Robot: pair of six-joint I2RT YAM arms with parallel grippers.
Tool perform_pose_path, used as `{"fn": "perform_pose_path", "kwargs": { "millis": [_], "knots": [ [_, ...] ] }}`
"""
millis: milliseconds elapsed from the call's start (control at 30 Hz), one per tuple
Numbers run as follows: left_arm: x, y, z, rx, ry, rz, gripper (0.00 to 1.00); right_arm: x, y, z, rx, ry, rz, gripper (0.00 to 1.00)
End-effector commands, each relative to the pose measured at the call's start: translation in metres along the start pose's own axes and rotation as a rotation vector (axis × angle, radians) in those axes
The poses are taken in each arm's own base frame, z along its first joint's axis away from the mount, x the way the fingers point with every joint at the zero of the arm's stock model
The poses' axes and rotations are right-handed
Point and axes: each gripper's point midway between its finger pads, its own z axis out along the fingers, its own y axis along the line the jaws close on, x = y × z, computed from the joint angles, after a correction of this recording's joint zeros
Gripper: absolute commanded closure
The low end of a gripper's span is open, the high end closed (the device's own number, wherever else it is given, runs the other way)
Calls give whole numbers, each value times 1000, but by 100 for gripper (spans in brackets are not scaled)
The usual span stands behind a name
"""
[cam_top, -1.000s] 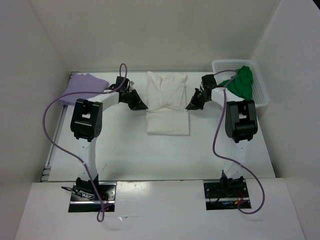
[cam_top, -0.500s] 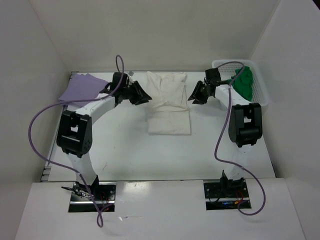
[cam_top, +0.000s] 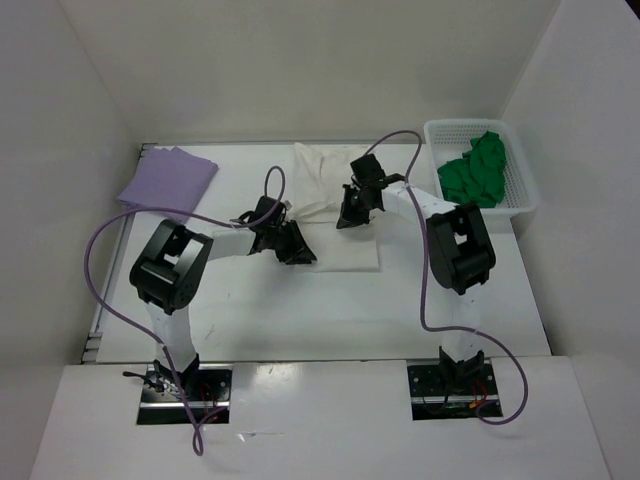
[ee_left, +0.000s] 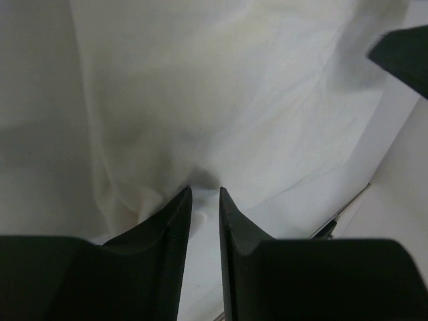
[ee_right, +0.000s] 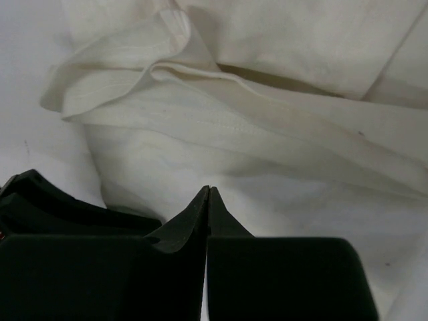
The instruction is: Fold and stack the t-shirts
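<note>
White table [cam_top: 330, 310], flat, surface level. Three items rest directly on it.

Far left corner: lavender t-shirt [cam_top: 168, 178], folded, lying flat, set slightly askew to the table edge.

Far centre: cream t-shirt [cam_top: 318, 178], partly folded. Its far part is rumpled. Its near part is flat and square-edged.

Far right corner: white mesh basket [cam_top: 518, 175], upright, at the table's right edge.

The three items lie apart from one another, none touching.

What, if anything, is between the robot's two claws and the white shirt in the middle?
Nothing visible. The left gripper is low at the cream shirt's near left corner, and the right gripper hovers above the cloth. The lavender shirt lies far left, and the green shirt is in the basket, both apart from it.
</note>
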Motion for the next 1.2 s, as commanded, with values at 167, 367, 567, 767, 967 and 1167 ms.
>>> {"fn": "perform_pose_path", "kwargs": {
  "millis": [167,367,567,767,967,1167],
  "knots": [
    [21,29,-5,-54,-10,-4,68,1,29,28,-41,13,-49,99],
    [22,29,-12,-61,-16,5,65,-28,20,57,28,-71,-54,98],
    [28,25,-25,-53,-11,6,65,-103,35,61,55,-340,-45,99],
    [18,4,-46,-28,-60,48,61,-154,59,38,64,-466,-47,99],
    [5,-17,-67,-6,-122,91,57,-119,65,-8,20,-374,-78,97],
    [0,10,-76,-31,-132,28,55,-38,20,-46,-29,-219,31,100]
  ]
}}
